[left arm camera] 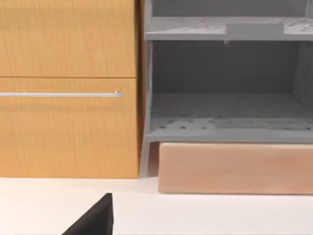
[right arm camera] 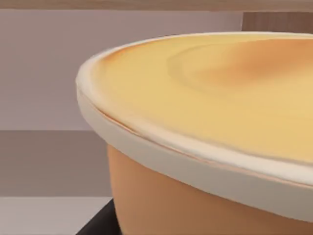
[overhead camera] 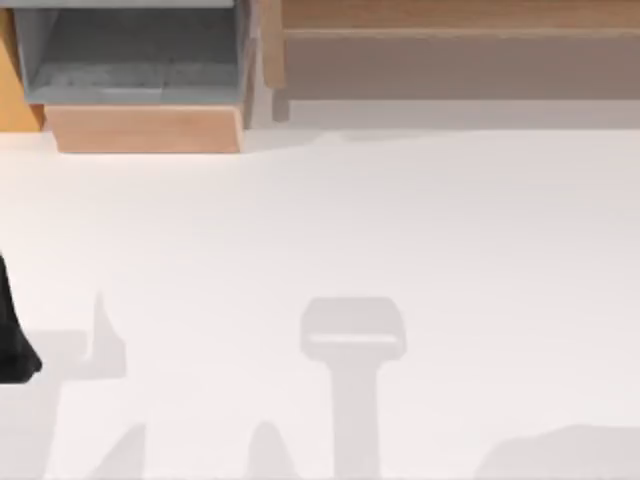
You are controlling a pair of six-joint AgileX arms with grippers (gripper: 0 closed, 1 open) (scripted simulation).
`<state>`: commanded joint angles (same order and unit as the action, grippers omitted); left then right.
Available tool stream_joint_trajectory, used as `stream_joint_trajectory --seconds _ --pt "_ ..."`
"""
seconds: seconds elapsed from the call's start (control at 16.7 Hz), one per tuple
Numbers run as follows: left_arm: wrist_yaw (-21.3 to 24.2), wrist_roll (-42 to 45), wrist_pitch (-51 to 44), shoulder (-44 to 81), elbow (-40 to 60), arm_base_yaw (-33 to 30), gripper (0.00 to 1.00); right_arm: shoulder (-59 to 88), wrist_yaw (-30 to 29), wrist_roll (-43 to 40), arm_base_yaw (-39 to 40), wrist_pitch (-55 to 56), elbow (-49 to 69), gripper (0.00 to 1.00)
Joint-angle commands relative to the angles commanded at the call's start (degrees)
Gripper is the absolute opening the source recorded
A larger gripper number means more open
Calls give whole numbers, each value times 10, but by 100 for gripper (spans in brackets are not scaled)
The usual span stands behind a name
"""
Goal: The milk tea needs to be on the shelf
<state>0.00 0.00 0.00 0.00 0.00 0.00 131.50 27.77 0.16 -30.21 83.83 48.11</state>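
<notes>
The milk tea [right arm camera: 210,127] is an orange-tan cup with a cream rim and a yellow-orange lid, very close in the right wrist view. A black finger [right arm camera: 100,223] of my right gripper shows beside its base, and the gripper is shut on the cup. Behind it stands the shelf [right arm camera: 49,73] with its grey-brown recess and wooden post [right arm camera: 276,22]. In the top view the shelf [overhead camera: 450,65] runs along the table's far right, with a cup-shaped shadow [overhead camera: 352,335] on the table. My left arm [overhead camera: 12,340] is parked at the table's left edge.
A wooden cabinet with grey compartments [overhead camera: 130,60] stands at the far left on a light wood base [overhead camera: 145,128]. In the left wrist view it has an orange drawer front with a metal handle [left arm camera: 61,94] and grey shelves [left arm camera: 225,107].
</notes>
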Motion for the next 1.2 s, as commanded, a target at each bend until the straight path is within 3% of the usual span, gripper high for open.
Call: stream_joint_trajectory --seconds 1.2 --pt "0 0 0 0 0 0 100 -27 -2 0 -2 -14 2 0"
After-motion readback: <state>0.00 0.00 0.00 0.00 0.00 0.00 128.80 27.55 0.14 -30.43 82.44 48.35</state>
